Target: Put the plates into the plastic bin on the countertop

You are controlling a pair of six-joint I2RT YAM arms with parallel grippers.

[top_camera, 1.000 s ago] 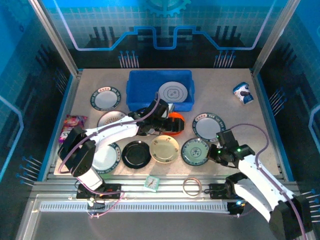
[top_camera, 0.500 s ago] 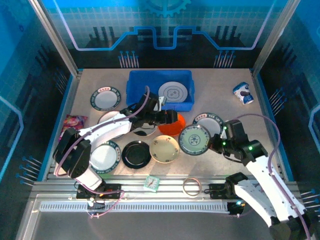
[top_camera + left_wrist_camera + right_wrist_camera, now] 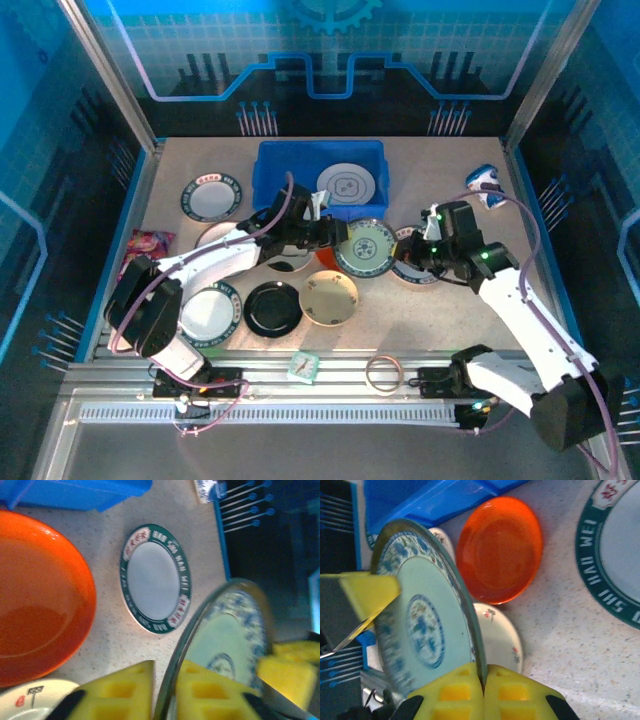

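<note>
Blue-patterned plate (image 3: 365,247), just short of the plastic bin's (image 3: 262,180) near wall, is pinched at opposite rims by the left tool (image 3: 338,233), nearer the bin, and the right tool (image 3: 408,247).

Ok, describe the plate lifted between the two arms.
Find the blue bin at the far side. In front of its near wall, held in the air, is the plate. Unlike its neighbours, it is pale green with a blue floral rim and centre medallion.

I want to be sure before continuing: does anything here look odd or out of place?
The blue-patterned plate hangs above the countertop, with the right gripper clamping one rim and the left gripper straddling the opposite rim. Nothing looks broken.
</note>
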